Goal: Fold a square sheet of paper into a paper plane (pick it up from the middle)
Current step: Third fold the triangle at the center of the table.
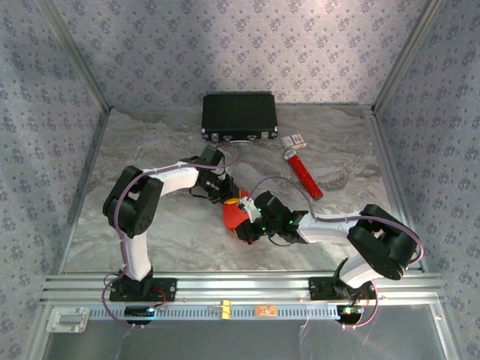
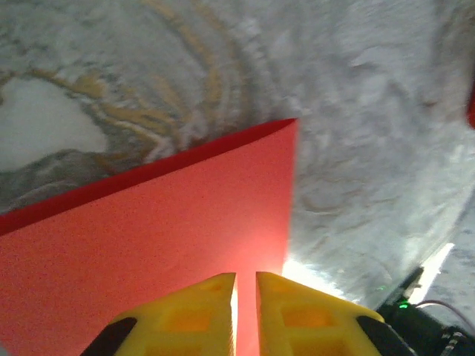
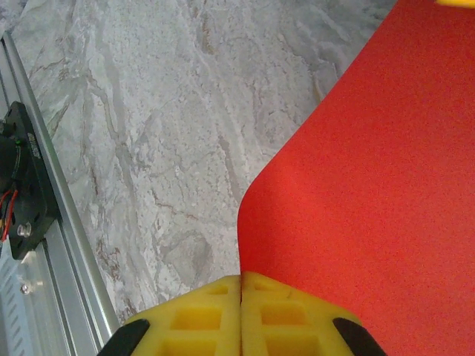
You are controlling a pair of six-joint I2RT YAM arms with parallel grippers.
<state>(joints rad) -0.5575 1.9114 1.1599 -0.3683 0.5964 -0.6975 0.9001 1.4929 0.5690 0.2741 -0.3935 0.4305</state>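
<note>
We are at the start of the folding: the sheet (image 1: 234,214) sits between the two arms, about midway between the left and right edges of the table (image 1: 165,236) and somewhat nearer its near edge than its far one. No plane shape is there yet; from the wrist cameras the paper reads as a plain, smooth red surface, bowed and not creased, and it seems to stand off the table, not lie flat on it

The right gripper (image 3: 241,279) has its jaws pressed together with the sheet's edge pinched between them, the paper curving up and away to one side. The left gripper (image 2: 246,279) is drawn to a narrow slit, with red paper running down into that slit; we cannot tell whether its pads (image 2: 200,304) bear on the paper yet. A darker band runs along the sheet's far edge in the left wrist view, and we cannot say whether that is a second layer or only shade

We judge the next move calls for a firm hold on both sides, then bringing one edge over to meet the opposite one squarely. The two arms would have to travel together, since any pull apart could tear thin paper, and a skewed first crease would carry into every later fold
</note>
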